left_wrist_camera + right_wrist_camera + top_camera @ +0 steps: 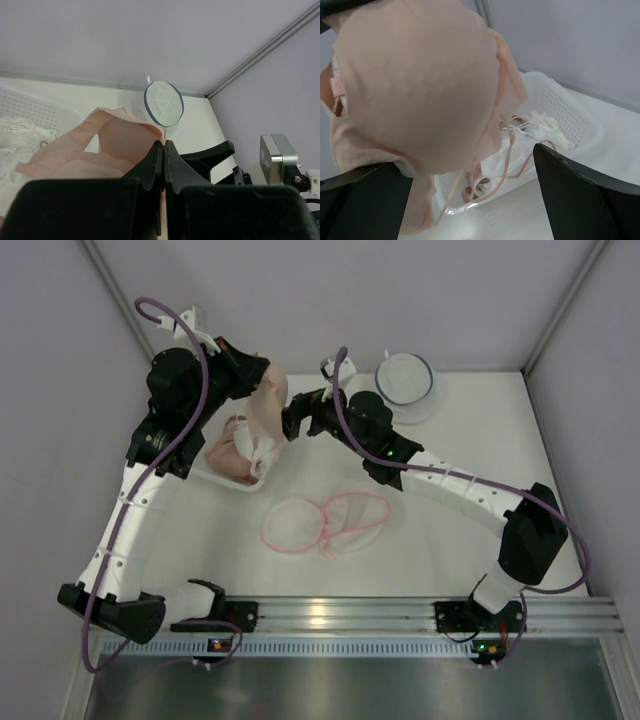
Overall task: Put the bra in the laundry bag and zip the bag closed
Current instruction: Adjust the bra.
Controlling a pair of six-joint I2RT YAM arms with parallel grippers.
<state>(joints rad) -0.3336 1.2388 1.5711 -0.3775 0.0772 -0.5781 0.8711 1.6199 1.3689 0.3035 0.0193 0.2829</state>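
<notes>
A peach bra [268, 405] hangs in the air over the white basket [215, 475], pinched at its top edge by my left gripper [257, 370]. In the left wrist view the jaws are shut on the bra [117, 142] fabric at the gripper [164, 146] tips. My right gripper [293, 423] stands open right beside the hanging bra. From the right wrist, a bra cup [420, 85] fills the space above and between the wide-apart fingers [582, 195]. The laundry bag [325, 522], pink-rimmed mesh, lies flat on the table nearer the arms.
The basket [572, 117] holds more pale garments [240, 452] with loose straps [520, 150]. A round white blue-rimmed pop-up container [405, 380] stands at the back, also in the left wrist view as the container [164, 103]. Walls close in behind and on both sides.
</notes>
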